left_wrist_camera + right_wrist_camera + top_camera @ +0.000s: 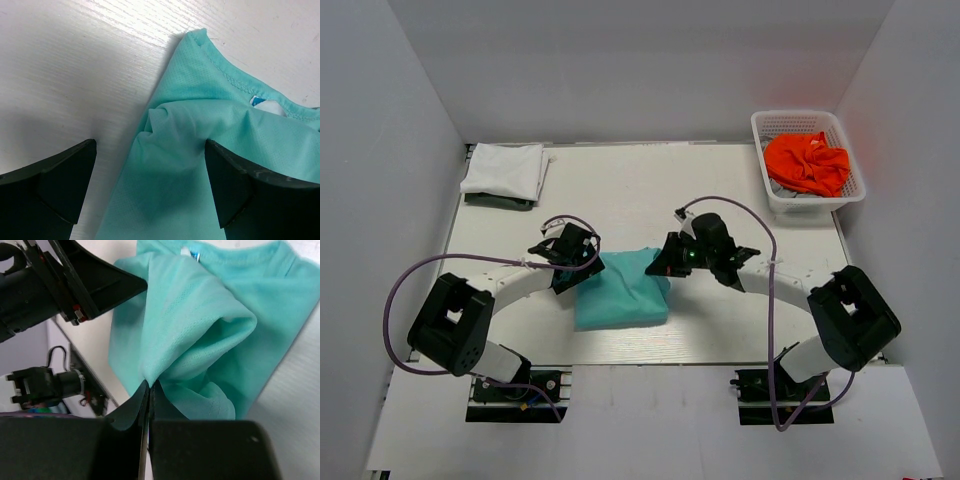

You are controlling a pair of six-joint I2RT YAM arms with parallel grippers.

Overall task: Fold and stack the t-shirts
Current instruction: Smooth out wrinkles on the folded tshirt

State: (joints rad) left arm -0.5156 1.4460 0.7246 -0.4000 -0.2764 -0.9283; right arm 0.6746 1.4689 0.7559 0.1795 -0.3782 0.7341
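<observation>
Pale grey walls (640,60) enclose the white wood-grain table (720,180). The plain teal cloth t-shirt (620,292) lies mid-table toward the near edge. The right gripper (149,390) pinches a fold of it tight. The left gripper (150,190) is spread wide and empty at its left edge.

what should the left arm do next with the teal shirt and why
Probably close the left gripper on the teal t-shirt. Its jaws stand open with the shirt's edge near the collar bunched between them, while the right gripper is shut on a raised fold. With both sides held, the arms could likely fold it over together.
</observation>
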